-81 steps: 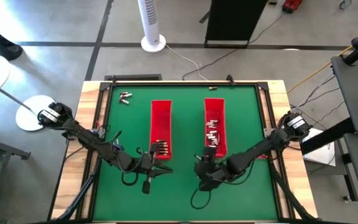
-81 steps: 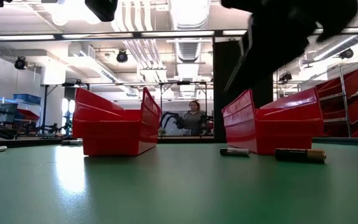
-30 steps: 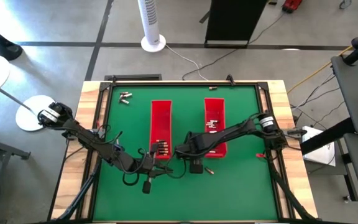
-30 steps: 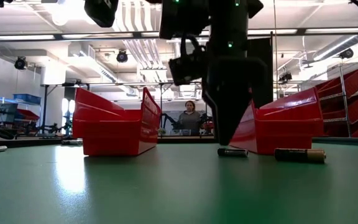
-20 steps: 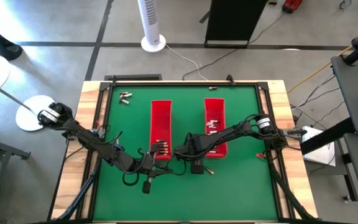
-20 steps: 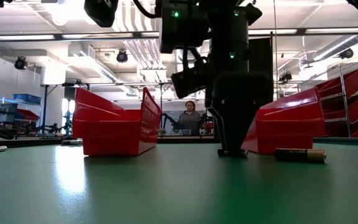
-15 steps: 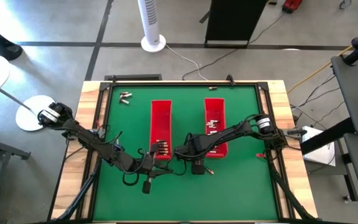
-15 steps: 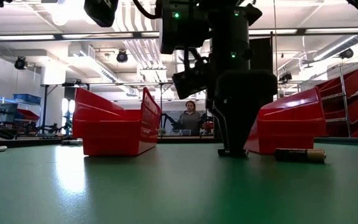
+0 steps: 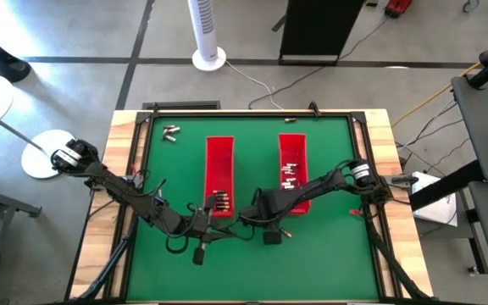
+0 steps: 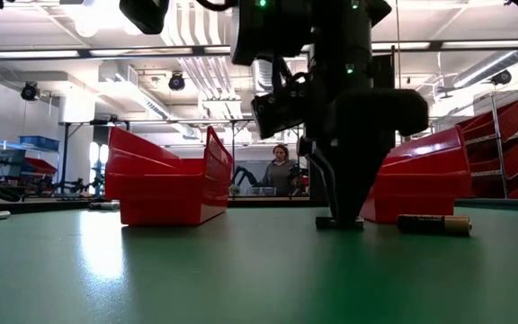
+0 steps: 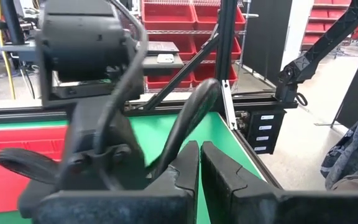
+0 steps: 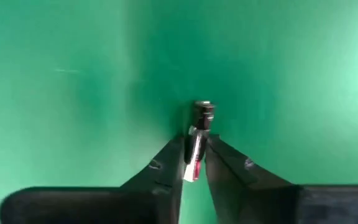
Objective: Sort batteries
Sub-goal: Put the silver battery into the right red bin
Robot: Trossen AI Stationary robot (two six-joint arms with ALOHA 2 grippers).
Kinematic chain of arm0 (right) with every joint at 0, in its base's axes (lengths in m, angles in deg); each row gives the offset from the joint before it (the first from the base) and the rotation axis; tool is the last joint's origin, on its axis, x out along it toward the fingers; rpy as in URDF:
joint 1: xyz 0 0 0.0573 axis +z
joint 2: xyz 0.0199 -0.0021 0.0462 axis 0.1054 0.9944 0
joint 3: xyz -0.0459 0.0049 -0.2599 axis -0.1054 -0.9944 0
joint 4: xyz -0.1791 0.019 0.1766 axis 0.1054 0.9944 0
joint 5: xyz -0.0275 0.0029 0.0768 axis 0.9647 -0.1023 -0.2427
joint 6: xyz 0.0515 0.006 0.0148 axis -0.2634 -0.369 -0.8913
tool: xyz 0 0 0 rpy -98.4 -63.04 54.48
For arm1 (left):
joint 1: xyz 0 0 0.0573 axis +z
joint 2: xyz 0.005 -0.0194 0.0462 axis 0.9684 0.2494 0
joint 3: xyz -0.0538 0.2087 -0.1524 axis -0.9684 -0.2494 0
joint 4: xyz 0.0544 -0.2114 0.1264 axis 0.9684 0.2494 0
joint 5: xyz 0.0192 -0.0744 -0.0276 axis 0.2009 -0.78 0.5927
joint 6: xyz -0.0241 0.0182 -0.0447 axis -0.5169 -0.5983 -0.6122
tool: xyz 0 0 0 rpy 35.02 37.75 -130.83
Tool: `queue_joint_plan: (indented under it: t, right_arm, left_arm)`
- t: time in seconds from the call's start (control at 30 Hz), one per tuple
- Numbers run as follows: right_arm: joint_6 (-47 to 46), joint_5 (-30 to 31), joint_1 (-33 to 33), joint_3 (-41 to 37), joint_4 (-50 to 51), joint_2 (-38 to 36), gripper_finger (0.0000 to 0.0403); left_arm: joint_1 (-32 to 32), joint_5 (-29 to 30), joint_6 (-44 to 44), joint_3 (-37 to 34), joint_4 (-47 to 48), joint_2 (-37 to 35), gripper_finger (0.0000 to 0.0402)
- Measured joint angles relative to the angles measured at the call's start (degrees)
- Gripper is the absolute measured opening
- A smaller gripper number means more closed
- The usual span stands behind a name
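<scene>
Right pincer (image 12: 194, 163) is nipping a battery (image 12: 199, 140) off the green table (image 9: 329, 246), probably for the nearby red tray (image 9: 294, 174).

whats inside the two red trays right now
From above, the left red tray holds a small cluster of batteries at its near end; the right red tray holds several more. The right arm covers that tray's near end, so anything there is hidden.

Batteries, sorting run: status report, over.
Right claw down on the green mat, closed on a battery near the right red tray. Left claw shut, empty, waiting by the left tray. Nothing in the way.
</scene>
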Motion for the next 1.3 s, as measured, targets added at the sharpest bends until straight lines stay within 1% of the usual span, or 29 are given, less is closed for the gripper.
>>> queue_joint_plan:
  t: [0.13,0.23,0.5,0.63,0.7,0.83,0.93,1.03,1.17,1.3]
  right_arm:
    - [-2.0,0.1,2.1,0.0,-0.9,0.0,0.0031]
    - [-4.4,-0.9,4.2,0.0,-1.5,0.0,0.0021]
    - [-9.5,-1.1,10.7,0.1,-5.3,0.0,0.0022]
    - [-13.0,0.0,13.8,0.0,-7.3,0.0,0.0023]
    - [-14.7,2.3,15.3,-0.2,-8.0,0.0,0.0022]
    - [-17.3,9.3,18.9,-1.9,-10.9,-0.1,0.0023]
    - [-19.8,12.4,21.5,-4.2,-16.4,-0.3,0.0023]
    - [-23.2,16.9,23.9,-7.3,-23.6,-0.4,0.0025]
    - [-27.6,20.6,25.6,-10.9,-31.1,-0.4,0.0039]
    - [-31.7,25.2,26.7,-15.1,-37.7,-0.3,0.0064]
  left_arm:
    - [0.0,0.0,0.0,0.0,0.1,0.0,0.0]
    - [0.0,0.1,0.0,0.0,0.2,0.0,0.0]
    - [0.0,0.0,0.0,0.0,0.4,0.0,0.0]
    - [0.2,1.4,0.0,0.0,0.4,0.0,0.0]
    - [0.1,1.1,0.0,0.0,0.4,0.0,0.0]
    - [-0.2,0.8,0.0,0.0,0.4,-0.2,0.0]
    - [-0.4,0.7,0.3,0.0,0.4,-0.6,0.0]
    - [-0.4,0.7,0.4,0.0,0.3,-0.6,0.0]
    - [-0.3,1.6,0.0,0.0,0.2,-0.6,0.0]
    - [-0.3,1.9,0.2,0.0,-0.9,-0.6,0.0]
